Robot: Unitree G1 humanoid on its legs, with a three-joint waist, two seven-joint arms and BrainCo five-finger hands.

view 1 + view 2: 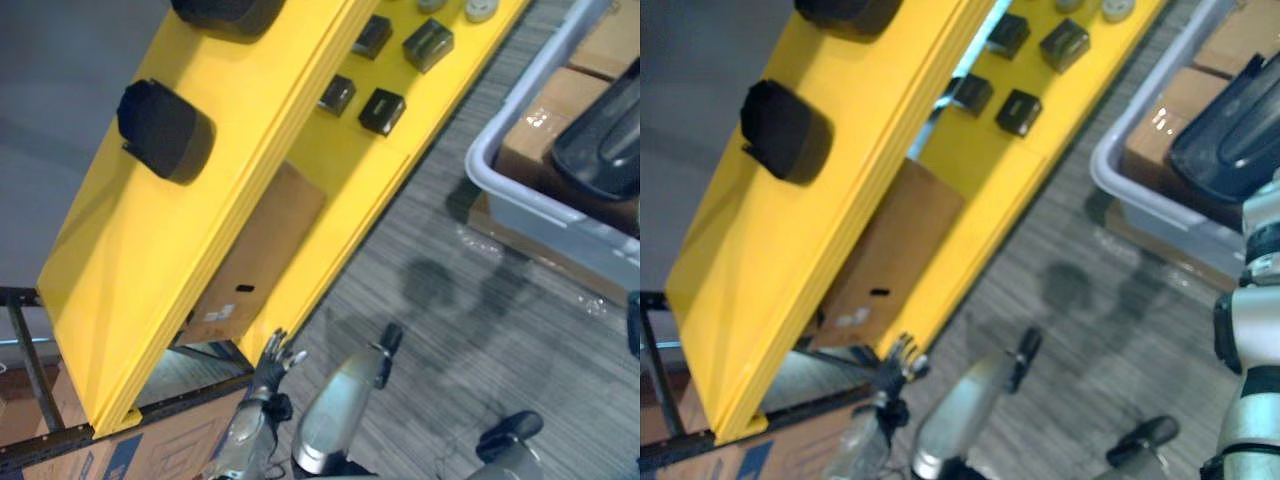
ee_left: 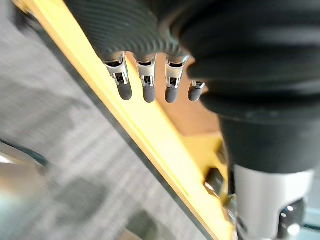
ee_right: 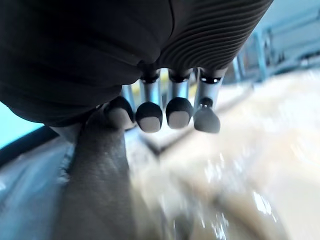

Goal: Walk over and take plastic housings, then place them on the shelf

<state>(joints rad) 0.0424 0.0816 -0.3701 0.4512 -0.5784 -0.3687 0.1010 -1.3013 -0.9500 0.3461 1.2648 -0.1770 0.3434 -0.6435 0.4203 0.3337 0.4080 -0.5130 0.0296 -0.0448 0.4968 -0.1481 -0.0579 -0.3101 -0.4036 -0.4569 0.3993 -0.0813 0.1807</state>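
Two black plastic housings [image 1: 165, 130] [image 1: 225, 12] lie on the top board of the yellow shelf [image 1: 120, 300]. A third black housing [image 1: 600, 145] is above the grey bin [image 1: 500, 185] at the right. My left hand [image 1: 275, 358] hangs low beside the shelf's front edge, its fingers [image 2: 147, 82] relaxed and holding nothing. My right arm rises at the right edge toward the bin. My right hand [image 3: 150, 40] hangs over the bin with its fingers [image 3: 177, 110] closed on the third black housing.
Small black boxes [image 1: 381, 110] and round white parts [image 1: 480, 10] sit on the lower yellow board. A cardboard sheet [image 1: 255, 255] leans under the shelf. Cardboard boxes [image 1: 535, 135] fill the grey bin. Grey carpet [image 1: 450, 330] lies between the shelf and the bin.
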